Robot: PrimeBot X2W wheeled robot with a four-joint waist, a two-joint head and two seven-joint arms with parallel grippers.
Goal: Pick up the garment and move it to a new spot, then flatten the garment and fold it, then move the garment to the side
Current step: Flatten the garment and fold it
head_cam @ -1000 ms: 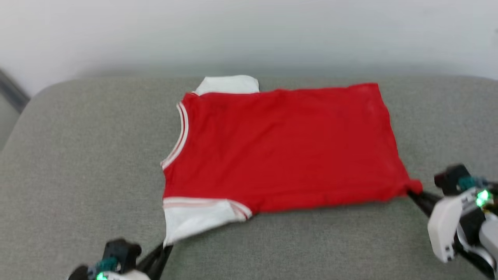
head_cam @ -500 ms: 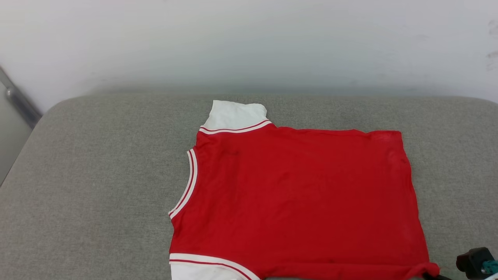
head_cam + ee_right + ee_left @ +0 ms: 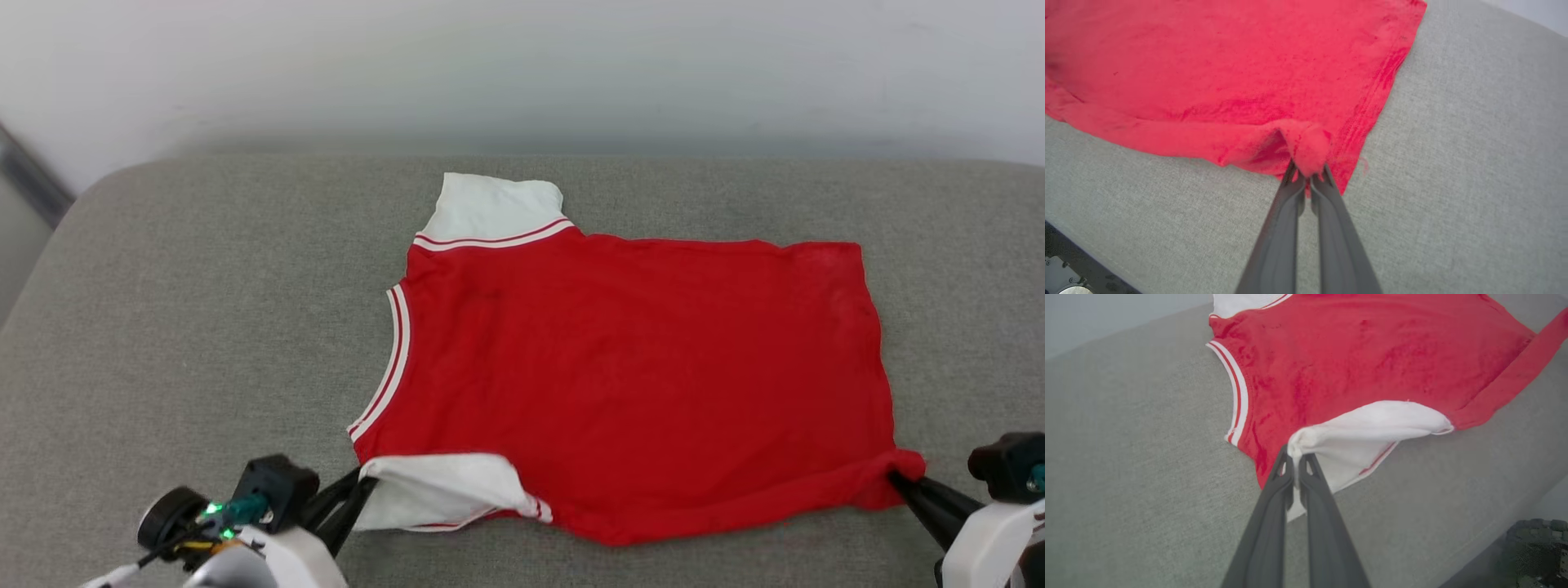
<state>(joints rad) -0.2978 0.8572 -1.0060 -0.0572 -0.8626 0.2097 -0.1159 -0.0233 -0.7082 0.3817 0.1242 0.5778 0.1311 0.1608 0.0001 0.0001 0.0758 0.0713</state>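
Note:
The red garment [image 3: 629, 376] lies spread on the grey cushion [image 3: 180, 310], collar to the left, its plain side up; no lettering shows. One white sleeve [image 3: 490, 208] points to the back. My left gripper [image 3: 366, 486] is shut on the near white sleeve [image 3: 1367, 428], which is lifted and curled over the red body. My right gripper [image 3: 898, 478] is shut on the near hem corner [image 3: 1308, 149], bunched between its tips, with the near edge rolled up a little.
The cushion's rounded left corner [image 3: 90, 196] meets a pale wall [image 3: 522, 65] behind. Bare grey fabric lies left of the garment and at the far right [image 3: 963, 269]. Dark machine parts show past the cushion's near edge.
The head camera has tilted up and back down, shifting the whole picture. The near sleeve and near hem edge are now lifted and curled toward the back, over the red body.

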